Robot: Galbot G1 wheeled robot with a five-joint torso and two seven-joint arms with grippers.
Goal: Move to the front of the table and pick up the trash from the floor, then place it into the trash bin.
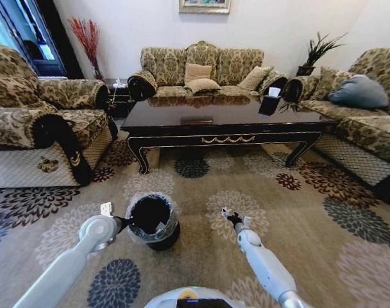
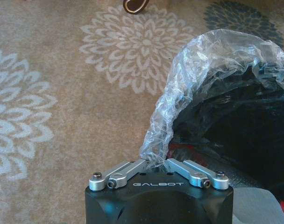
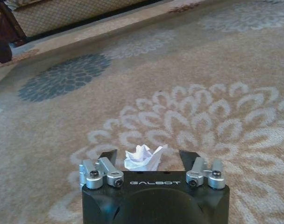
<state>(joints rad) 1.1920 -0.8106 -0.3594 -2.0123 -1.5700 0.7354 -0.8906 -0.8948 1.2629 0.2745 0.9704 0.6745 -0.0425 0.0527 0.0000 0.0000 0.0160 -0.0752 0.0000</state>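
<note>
The trash bin [image 1: 152, 220], black with a crinkly clear bag over its rim, stands on the carpet before me. My left gripper [image 1: 122, 223] is at its left rim; in the left wrist view this gripper [image 2: 154, 161] is shut on the bag's folded edge [image 2: 165, 126]. A crumpled white paper piece of trash [image 3: 143, 157] lies on the carpet between the fingers [image 3: 108, 156] of my open right gripper [image 3: 148, 156], which hangs low to the right of the bin [image 1: 228, 215]. The dark glossy table [image 1: 227, 119] stands farther ahead.
A patterned armchair [image 1: 41, 122] is on the left, a sofa [image 1: 201, 70] behind the table, another sofa [image 1: 368, 122] on the right. Open carpet [image 1: 297, 218] lies between me and the table. A small black box [image 1: 269, 104] sits on the tabletop.
</note>
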